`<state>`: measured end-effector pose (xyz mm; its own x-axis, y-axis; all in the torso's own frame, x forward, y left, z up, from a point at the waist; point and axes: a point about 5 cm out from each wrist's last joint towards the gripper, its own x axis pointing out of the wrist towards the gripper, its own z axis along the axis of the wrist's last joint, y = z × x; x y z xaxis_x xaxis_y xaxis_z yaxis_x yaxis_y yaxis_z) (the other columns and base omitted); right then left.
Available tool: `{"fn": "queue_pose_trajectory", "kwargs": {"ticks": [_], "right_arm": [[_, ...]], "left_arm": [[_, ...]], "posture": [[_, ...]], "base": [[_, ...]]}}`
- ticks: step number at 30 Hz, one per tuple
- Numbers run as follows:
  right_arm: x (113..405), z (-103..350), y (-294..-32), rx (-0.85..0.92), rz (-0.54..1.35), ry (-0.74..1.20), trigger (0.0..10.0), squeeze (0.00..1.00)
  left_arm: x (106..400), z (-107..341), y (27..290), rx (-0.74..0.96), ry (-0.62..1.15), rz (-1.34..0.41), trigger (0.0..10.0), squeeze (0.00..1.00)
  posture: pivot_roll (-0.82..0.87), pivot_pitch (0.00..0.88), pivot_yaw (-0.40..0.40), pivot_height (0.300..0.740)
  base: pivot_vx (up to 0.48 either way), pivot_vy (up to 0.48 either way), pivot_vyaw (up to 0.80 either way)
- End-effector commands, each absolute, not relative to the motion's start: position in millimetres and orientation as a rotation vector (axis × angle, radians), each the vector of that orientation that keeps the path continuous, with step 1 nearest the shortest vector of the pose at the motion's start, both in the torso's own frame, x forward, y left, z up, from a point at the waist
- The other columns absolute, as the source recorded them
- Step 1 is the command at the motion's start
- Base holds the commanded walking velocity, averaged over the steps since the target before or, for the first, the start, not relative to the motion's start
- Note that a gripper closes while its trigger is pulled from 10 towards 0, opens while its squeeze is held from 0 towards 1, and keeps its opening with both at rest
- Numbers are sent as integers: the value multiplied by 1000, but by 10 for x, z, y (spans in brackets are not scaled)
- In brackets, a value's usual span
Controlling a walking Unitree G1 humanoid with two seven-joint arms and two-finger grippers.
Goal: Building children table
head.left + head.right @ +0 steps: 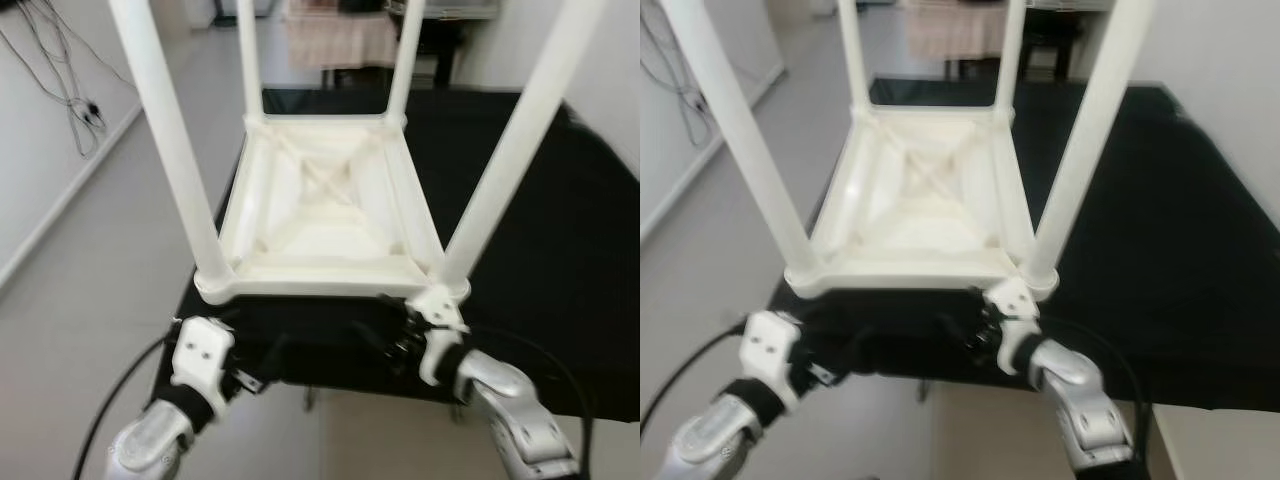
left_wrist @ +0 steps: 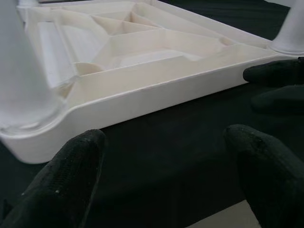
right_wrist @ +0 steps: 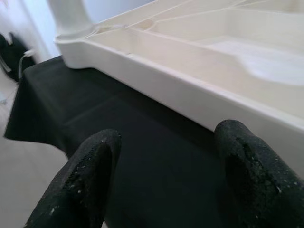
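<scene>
A white plastic children's table point(image 1: 330, 205) lay upside down on a desk draped in black cloth point(image 1: 540, 260), its ribbed underside facing up and its four white legs point(image 1: 170, 130) rising toward the camera; the table sat near the front edge of the desk, toward its left corner. The left tool point(image 2: 166, 185) was held low at the desk's front edge, just before the table's near-left corner; its two black fingers point(image 2: 71, 175) stood spread apart, with only black cloth between them and the table's front rim a short way beyond, untouched. The right tool point(image 3: 166, 175) sat at the front edge below the near-right corner, beside the near-right leg point(image 1: 510, 160); its fingers point(image 3: 80, 180) were likewise spread, holding nothing, one fingertip lying close under the table's white rim, though contact could not be judged. Silver forearms reached up from the lower corners of the head views; a black cable point(image 1: 115, 400) trailed from the left arm over the pale floor point(image 1: 90, 280). Loose wires point(image 1: 70, 90) hung on the wall at far left; a table with pale cloth point(image 1: 340, 40) stood beyond the desk.
</scene>
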<state>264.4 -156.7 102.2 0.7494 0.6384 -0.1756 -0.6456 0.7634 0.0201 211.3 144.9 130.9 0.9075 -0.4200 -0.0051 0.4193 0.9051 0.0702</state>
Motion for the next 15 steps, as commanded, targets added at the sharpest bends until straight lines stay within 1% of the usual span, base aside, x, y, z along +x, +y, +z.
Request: {"fn": "queue_pose_trajectory", "kwargs": {"ticks": [1,5,10,15], "right_arm": [[2625,1031,-1512,-13,732,163,10000,0],[2652,1032,-1526,11,693,154,10000,0],[2692,1041,-1577,32,616,140,10000,0],[2706,1044,-1602,38,586,136,10000,0]], "left_arm": [[2052,1279,1509,74,21,-419,10000,0],[2032,1286,1541,76,20,-395,10000,0],[2115,1313,1607,85,2,-342,10000,0],[2140,1315,1613,91,4,-339,10000,0]], "posture": [[69,66,-42,740],[70,68,-43,740],[63,64,-42,740],[59,61,-40,740]], "base": [[0,0,800],[0,0,777],[0,0,0],[0,0,0]]}}
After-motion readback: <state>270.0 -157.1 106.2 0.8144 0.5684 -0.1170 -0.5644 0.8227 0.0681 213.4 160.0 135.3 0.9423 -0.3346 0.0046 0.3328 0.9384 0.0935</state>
